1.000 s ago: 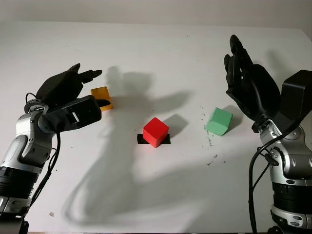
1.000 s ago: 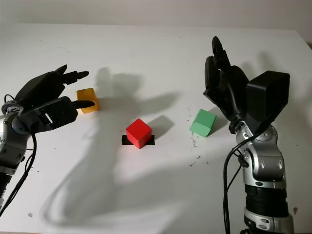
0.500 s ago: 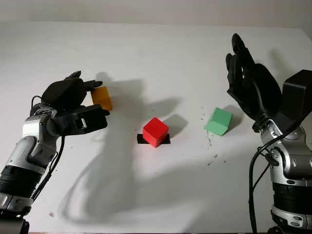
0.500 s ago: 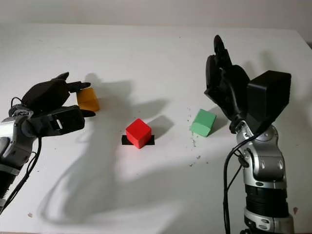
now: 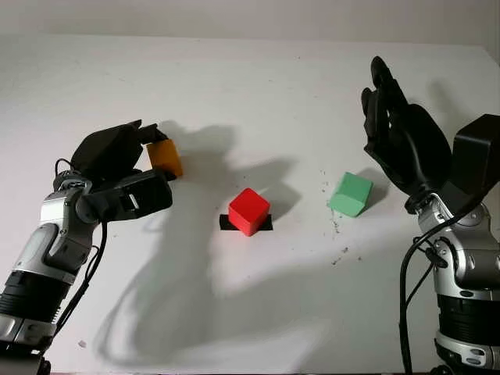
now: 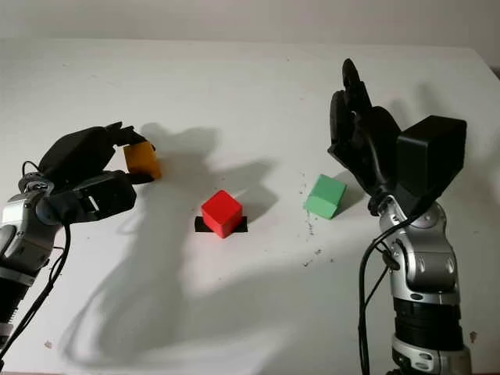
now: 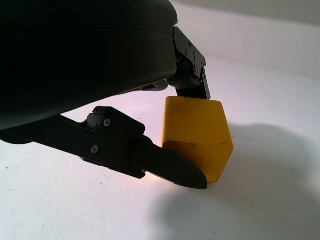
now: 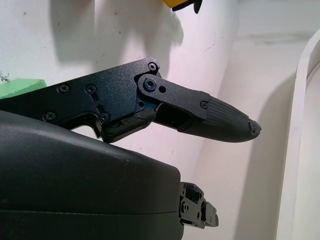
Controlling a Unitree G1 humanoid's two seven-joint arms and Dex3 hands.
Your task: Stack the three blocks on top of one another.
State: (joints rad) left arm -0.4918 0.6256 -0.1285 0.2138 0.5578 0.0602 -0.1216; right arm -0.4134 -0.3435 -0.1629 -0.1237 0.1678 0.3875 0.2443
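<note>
The yellow block [image 5: 165, 156] sits at the table's [image 5: 258, 94] left side, pinched by the left hand [image 5: 123, 168]: in the left wrist view one finger [image 7: 170, 167] presses its near lower face while another finger [image 7: 192, 75] bears on the opposite upper edge, so the hand is closed on it. Whether the cube has left the surface is hard to tell — it looks slightly tilted. The red block [image 5: 249, 211] stands in the middle on a strip of black tape [image 5: 266, 224], and the green block [image 5: 350, 194] lies to the right, well apart from it. The right hand [image 5: 398, 137] hangs open above and just behind the green block, holding nothing.

These cubes look small, rigid and light, probably foam or painted wood, with smooth flat faces. They should not deform, but a grip on an edge could let one pivot or slip; taking two opposite flat faces, squarely and near mid-height, seems safest — and it leaves the bottom face free for setting down on the red cube.
</note>
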